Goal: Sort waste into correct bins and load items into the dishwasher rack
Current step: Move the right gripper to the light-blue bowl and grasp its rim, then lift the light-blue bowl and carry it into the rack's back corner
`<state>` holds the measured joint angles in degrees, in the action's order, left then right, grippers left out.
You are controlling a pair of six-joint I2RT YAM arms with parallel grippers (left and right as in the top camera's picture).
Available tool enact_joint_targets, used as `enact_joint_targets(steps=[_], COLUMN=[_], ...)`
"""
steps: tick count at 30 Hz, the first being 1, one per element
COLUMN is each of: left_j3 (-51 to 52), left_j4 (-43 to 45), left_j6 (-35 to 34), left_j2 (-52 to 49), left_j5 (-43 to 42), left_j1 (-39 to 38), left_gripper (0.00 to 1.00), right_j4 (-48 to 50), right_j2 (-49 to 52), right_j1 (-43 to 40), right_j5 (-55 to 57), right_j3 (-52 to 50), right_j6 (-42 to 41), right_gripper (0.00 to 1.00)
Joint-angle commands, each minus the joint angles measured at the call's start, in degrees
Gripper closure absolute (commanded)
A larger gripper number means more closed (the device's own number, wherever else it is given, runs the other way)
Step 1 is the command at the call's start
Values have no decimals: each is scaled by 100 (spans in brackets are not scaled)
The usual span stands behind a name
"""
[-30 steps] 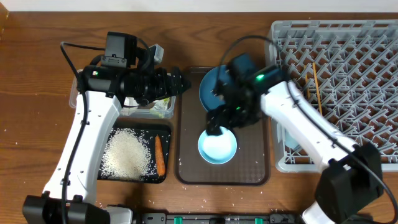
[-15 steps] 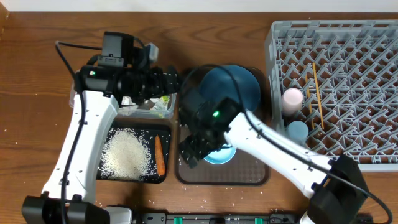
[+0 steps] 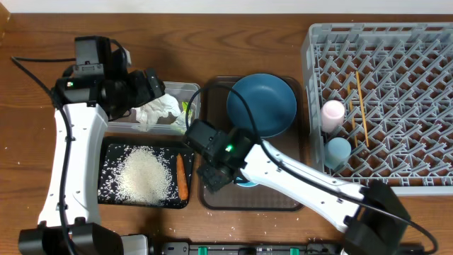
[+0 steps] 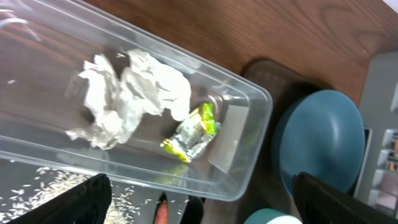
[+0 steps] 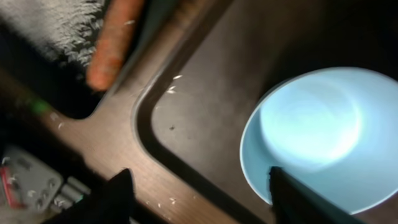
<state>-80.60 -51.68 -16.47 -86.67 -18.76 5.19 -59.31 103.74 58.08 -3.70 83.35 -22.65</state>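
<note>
Hovering lower centre: right gripper [image 5: 199, 186], fingers apart, empty, over small light-blue bowl [image 5: 311, 130]; left gripper [image 4: 202, 186] likewise, above clear rectangular plastic tub [image 4: 43, 56].

Overhead view evenly lit and sharp, left wrist view bright, glare seen on the clear tub [image 4: 242, 102], right wrist view dim and smeared by blur, bowl [image 5: 311, 124] washed out at its centre

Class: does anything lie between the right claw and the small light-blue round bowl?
Nothing visible does: the small light-blue round bowl sits on the brown serving tray, right beside the open right claw.
</note>
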Motion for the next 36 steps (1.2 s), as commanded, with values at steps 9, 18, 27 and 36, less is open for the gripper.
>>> enact_joint_targets(steps=[9,18,27,36], left_j3=[-52,-52,-52,-52], left_j4=[-15,-13,-13,-13], left_j6=[37,37,37,37], left_j2=[-2,-2,-2,-2], left_j5=[151,151,151,151], left_j1=[26,26,26,26], left_gripper=[5,5,5,5], right_j4=[297,291,-164,-275], right_j2=[796,1357,767,149], right_j1=[79,83,20,-92], right_j5=[479,474,654,472], right_j3=[-295,-295,-264,-116], right_j6=[-328,-404,-229,275], right_gripper=[65,99,99,99])
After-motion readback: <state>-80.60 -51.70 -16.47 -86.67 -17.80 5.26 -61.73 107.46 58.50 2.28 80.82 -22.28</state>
